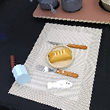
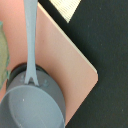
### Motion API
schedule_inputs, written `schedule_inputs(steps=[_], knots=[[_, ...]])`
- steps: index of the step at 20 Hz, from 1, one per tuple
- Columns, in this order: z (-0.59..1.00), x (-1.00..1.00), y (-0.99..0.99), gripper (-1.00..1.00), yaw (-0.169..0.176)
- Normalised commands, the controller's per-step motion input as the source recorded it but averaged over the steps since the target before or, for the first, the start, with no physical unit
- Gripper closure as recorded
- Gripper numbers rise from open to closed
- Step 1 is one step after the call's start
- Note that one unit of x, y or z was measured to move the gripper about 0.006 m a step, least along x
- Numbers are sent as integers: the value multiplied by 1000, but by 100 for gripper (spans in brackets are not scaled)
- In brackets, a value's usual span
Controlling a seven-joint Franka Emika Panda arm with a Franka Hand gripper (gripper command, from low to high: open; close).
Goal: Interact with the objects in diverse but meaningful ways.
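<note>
We look down on the saucepan [image 2: 32, 107], directly below our end effector on the pink board [image 2: 65, 60], handle free for grasping. The bread [image 1: 60, 55] waits farther off; the end effector is spread.

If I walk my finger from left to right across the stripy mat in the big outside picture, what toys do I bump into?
Along the mat, from the exterior view's left: the red-brown sausage, the pale blue carton, then the bread loaf on its plate. The knife, fork and white speckled piece overlap these in the order.
</note>
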Motion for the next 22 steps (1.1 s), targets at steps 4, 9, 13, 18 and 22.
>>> schedule_inputs(steps=[4,9,13,18,22], knots=[[141,578,-406,-100,4],[-73,609,-321,-100,14],[-227,497,-398,-100,19],[-426,463,-60,-100,18],[-385,495,-167,-100,20]])
